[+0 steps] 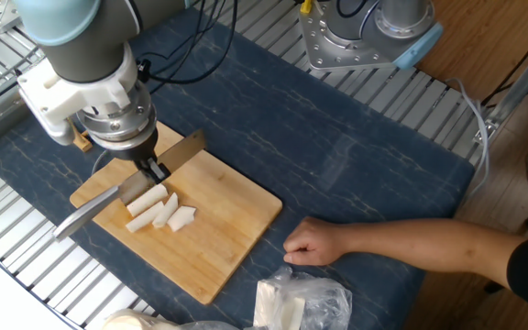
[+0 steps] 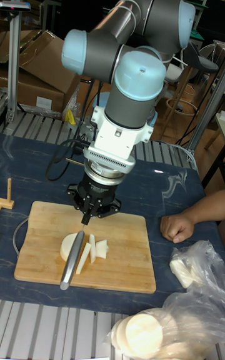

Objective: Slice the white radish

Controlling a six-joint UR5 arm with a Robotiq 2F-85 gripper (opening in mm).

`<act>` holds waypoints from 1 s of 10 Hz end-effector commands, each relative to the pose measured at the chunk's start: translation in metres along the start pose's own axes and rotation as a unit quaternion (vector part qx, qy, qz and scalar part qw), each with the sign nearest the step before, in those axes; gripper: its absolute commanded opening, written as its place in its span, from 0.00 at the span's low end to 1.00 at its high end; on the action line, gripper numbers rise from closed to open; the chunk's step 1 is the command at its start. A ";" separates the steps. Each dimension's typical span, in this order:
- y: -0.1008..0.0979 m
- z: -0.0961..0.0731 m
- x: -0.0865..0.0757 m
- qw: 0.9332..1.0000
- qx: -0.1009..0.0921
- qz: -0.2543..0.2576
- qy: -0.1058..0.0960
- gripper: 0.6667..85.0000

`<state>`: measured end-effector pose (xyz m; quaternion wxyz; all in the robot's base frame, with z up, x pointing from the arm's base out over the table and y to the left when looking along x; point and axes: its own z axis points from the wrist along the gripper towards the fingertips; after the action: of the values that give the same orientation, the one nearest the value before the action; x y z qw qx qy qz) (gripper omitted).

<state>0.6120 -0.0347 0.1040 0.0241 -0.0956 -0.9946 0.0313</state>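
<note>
The white radish lies cut on the wooden cutting board (image 1: pixel 236 220): several white sticks and wedges (image 1: pixel 159 210) side by side. The tall fixed view shows a larger rounded piece (image 2: pixel 67 245) left of the thin slices (image 2: pixel 92 250). My gripper (image 1: pixel 155 171) hangs just above the board behind the pieces, shut on a knife (image 1: pixel 182 151). The blade points back right and the grey handle (image 1: pixel 82 219) sticks out front left. Seen in the tall fixed view, my gripper (image 2: pixel 94 210) is above the radish, and the knife handle (image 2: pixel 70 269) slants down over the rounded piece.
A person's fist (image 1: pixel 313 246) rests on the blue mat right of the board, also in the tall fixed view (image 2: pixel 178 227). A plastic bag of radish discs (image 1: pixel 293 303) lies at the front edge. A small wooden stand (image 2: pixel 7 194) sits left of the board.
</note>
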 end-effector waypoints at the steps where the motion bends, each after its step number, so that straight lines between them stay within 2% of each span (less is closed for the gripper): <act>1: -0.004 0.005 -0.003 1.000 -0.011 0.012 -0.004 0.00; 3: -0.002 0.008 -0.006 1.000 -0.017 0.019 -0.007 0.00; 7: -0.004 0.012 -0.008 1.000 -0.013 0.021 -0.009 0.00; 10: -0.001 0.017 -0.012 0.999 -0.018 0.025 -0.012 0.00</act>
<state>0.6197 -0.0418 0.0895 0.0126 -0.1147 -0.9930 0.0239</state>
